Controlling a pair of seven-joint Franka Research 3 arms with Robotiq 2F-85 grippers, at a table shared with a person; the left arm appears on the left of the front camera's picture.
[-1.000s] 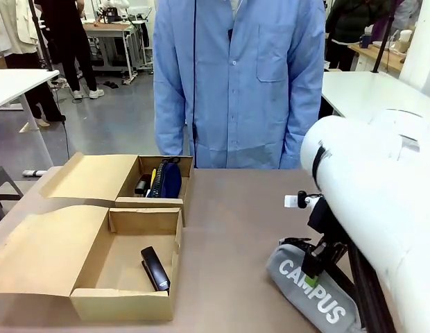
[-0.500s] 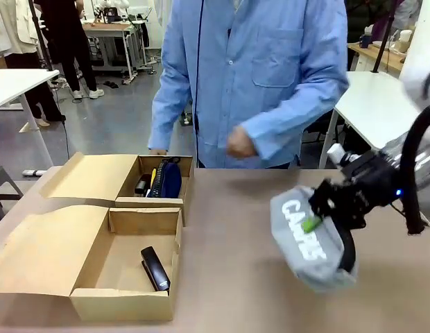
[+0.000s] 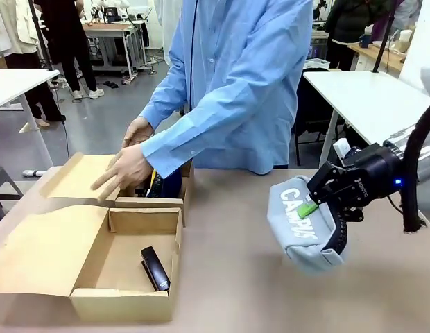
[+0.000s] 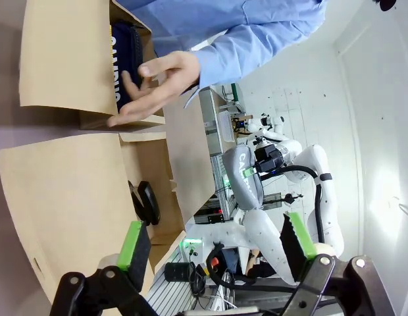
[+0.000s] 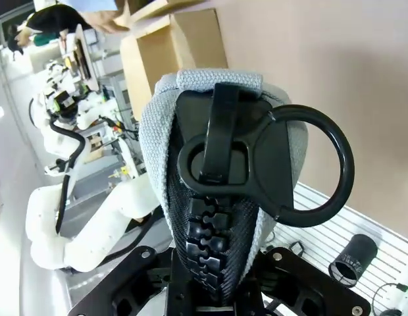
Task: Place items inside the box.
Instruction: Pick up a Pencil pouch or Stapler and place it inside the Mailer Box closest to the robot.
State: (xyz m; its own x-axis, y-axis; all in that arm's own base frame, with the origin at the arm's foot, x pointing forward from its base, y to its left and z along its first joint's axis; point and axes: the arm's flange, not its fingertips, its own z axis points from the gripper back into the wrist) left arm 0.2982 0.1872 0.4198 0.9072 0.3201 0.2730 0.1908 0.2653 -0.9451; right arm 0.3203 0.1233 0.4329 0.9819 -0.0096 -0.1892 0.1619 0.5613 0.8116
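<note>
My right gripper (image 3: 308, 208) is clamped on the grey pouch (image 3: 298, 239), holding it over the table (image 3: 229, 277) to the right of both boxes. The pouch is soft grey fabric with a black zip and a ring pull, and its white print reads "CAMPUS". My left gripper (image 4: 214, 240) hangs with its fingers spread and nothing between them. The near box (image 3: 121, 305) holds a black stapler (image 3: 155, 268). A person's hand (image 3: 126, 168) is over the far box (image 3: 149, 203), possibly touching its flap. A navy pouch (image 3: 170, 182) sits inside.

Coarse-woven cloth pouch (image 3: 298, 232); glossy, probably plastic ring pull (image 5: 270, 164); matt cardboard box (image 3: 121, 305).
</note>
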